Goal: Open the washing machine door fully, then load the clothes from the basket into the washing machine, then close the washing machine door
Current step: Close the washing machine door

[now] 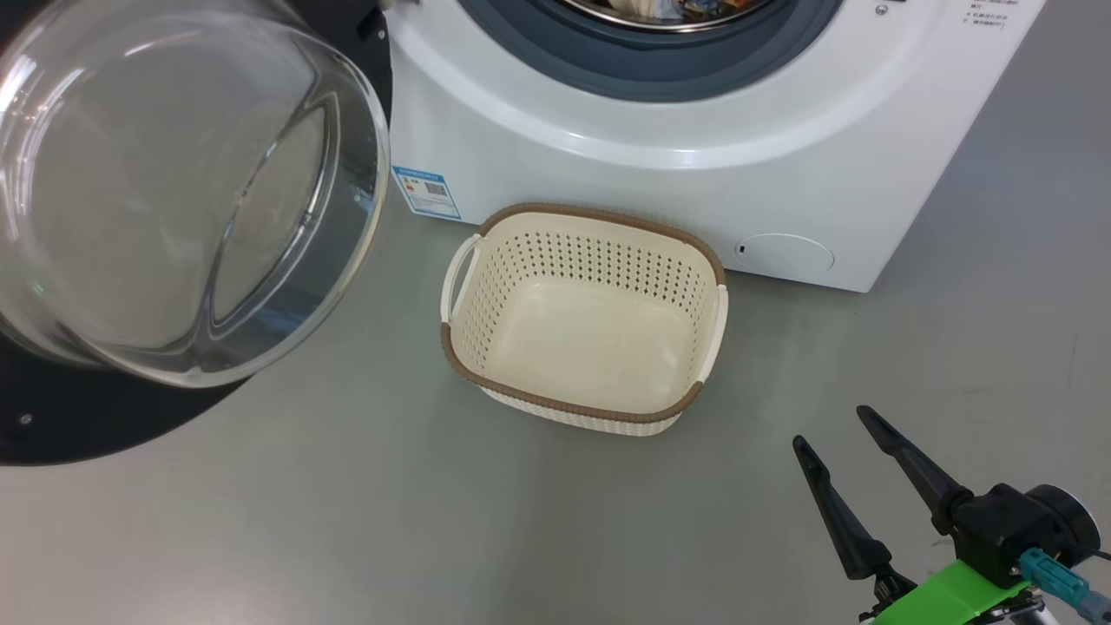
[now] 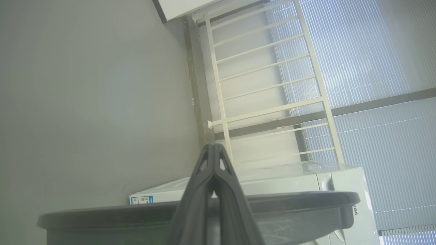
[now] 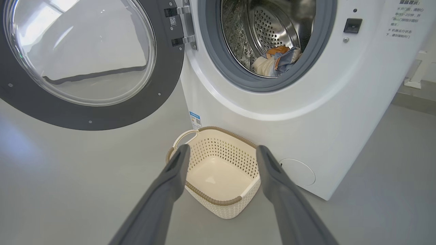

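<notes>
In the head view, the washing machine door (image 1: 174, 191), a large round door with a glossy black rim and a bulging clear glass bowl, stands wide open at the left. Its glass faces the camera. To its right is the big white box-shaped washing machine (image 1: 651, 174), with a blue label sticker (image 1: 425, 193) low on one side and a round flap (image 1: 785, 256) low on the front. The small rectangular cream plastic basket (image 1: 568, 406), perforated and brown-rimmed, sits on the grey floor (image 1: 347, 521) just in front of the machine, its bare bottom showing. The right gripper (image 1: 831, 427) hovers at the lower right, well apart from the basket, its two dark fingers spread with nothing between them. In the left wrist view, the left gripper (image 2: 214, 149) has its fingers pressed together to a point, with no object seen between them. They cross in front of the door's dark rim, seen edge-on; whether they touch it cannot be told. A white railing (image 2: 265, 85) rises behind. In the right wrist view, the spread fingers frame the basket. The clothes (image 3: 277, 61), light blue, orange and cream cloth, lie inside the perforated steel drum (image 3: 272, 23), behind the grey rubber gasket (image 3: 238, 78).
</notes>
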You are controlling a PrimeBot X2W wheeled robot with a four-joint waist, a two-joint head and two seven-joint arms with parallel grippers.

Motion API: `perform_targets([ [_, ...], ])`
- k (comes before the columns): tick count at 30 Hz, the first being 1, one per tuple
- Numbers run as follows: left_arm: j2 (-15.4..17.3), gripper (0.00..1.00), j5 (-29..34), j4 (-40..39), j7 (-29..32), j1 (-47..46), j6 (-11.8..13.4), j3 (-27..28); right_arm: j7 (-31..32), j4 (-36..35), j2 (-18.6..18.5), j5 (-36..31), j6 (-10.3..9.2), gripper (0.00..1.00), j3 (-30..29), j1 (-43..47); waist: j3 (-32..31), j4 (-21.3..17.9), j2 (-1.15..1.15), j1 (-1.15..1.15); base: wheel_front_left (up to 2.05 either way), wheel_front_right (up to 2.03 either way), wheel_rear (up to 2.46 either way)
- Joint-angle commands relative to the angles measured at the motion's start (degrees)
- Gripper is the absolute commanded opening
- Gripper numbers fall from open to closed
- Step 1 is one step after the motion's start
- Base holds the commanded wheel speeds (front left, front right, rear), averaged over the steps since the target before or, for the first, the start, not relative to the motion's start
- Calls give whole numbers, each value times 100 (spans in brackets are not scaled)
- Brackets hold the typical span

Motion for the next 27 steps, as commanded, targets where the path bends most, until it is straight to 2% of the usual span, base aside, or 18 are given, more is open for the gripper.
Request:
perform_targets([
  [1, 372, 0, -13, -93, 160, -29, -19, 32, 30, -187, -96, -65, 8, 100, 119, -137, 36, -13, 0, 0, 0, 0, 0],
  [14, 445, 0, -51, -215, 673, 120, 92, -121, 112, -273, -181, -36, 8, 100, 173, -152, 150, -32, 0, 0, 0, 0, 0],
  [27, 257, 0, -507, -728, 1488, 356, 212, -111, 119, -263, -193, -16, 8, 100, 191, -209, 229, 46, 0, 0, 0, 0, 0],
])
